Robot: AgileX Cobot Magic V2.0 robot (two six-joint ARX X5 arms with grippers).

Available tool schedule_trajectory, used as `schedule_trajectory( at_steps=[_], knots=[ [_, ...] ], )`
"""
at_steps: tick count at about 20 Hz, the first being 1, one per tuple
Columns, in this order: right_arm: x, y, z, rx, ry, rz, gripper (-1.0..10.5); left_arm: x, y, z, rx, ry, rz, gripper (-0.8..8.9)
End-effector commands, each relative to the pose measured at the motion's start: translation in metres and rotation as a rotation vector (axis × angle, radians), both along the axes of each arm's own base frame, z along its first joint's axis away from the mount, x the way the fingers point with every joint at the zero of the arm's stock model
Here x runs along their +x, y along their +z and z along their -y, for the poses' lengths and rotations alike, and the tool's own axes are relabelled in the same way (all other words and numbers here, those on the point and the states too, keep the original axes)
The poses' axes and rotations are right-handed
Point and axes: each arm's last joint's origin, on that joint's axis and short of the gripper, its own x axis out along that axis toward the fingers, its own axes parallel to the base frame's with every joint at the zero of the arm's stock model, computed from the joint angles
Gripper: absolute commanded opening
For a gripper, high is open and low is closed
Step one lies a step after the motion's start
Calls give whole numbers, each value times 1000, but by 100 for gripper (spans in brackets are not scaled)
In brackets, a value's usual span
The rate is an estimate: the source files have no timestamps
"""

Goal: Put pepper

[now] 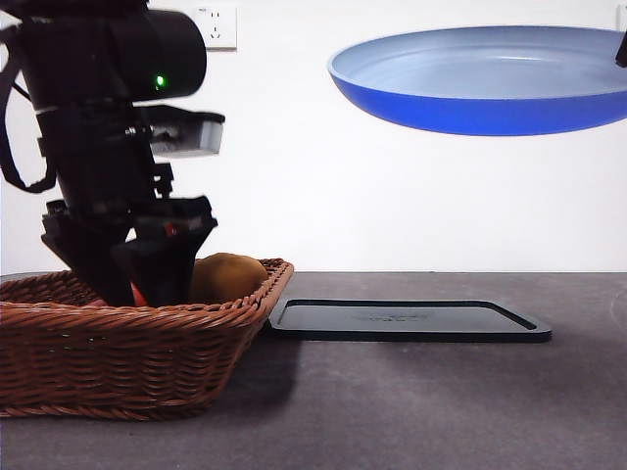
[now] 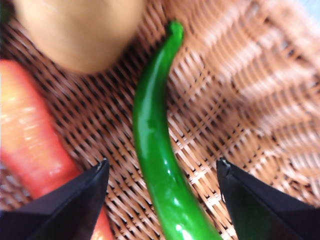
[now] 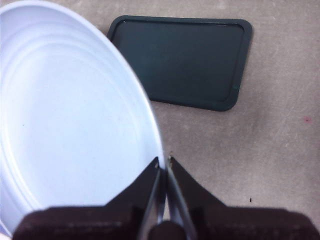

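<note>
One green pepper [image 2: 157, 150] lies in the wicker basket [image 1: 118, 362] beside one potato [image 2: 80, 30] and one red vegetable [image 2: 30, 140], between the spread left gripper [image 2: 162, 172]; the right gripper [image 3: 163, 162] pinches one blue plate [image 3: 70, 120] above one dark tray [image 3: 185, 60]

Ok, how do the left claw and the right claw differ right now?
The left claw is open, its jaws straddling the pepper down in the wicker basket; the right claw is shut on the rim of the blue plate. The left claw grips nothing yet, while the right claw holds its plate in the air above the dark tray. Both have black jaws.
</note>
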Motion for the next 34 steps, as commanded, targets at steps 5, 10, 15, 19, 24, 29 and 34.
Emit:
schedule_trajectory(
  at_steps=[5, 10, 15, 19, 24, 29, 34],
  knots=[
    [0, 7, -1, 17, -3, 19, 3, 2, -1, 5, -8, -4, -7, 259],
    [-1, 7, 0, 17, -3, 21, 3, -1, -3, 5, -30, 12, -50, 256],
    [-3, 8, 0, 16, -1, 24, 3, -1, -8, 6, -35, 40, -91, 256],
    [-7, 10, 1, 20, -1, 41, 3, -3, -14, 4, -9, 80, -141, 189],
    [-9, 10, 1, 18, -2, 33, 3, -3, -12, 4, -23, 96, -141, 81],
    [-9, 10, 1, 17, -2, 29, 3, -12, 18, -2, -87, 114, -64, 73],
    [-6, 8, 1, 17, -5, 13, 4, -34, 64, -16, -188, 117, 59, 73]
  ],
)
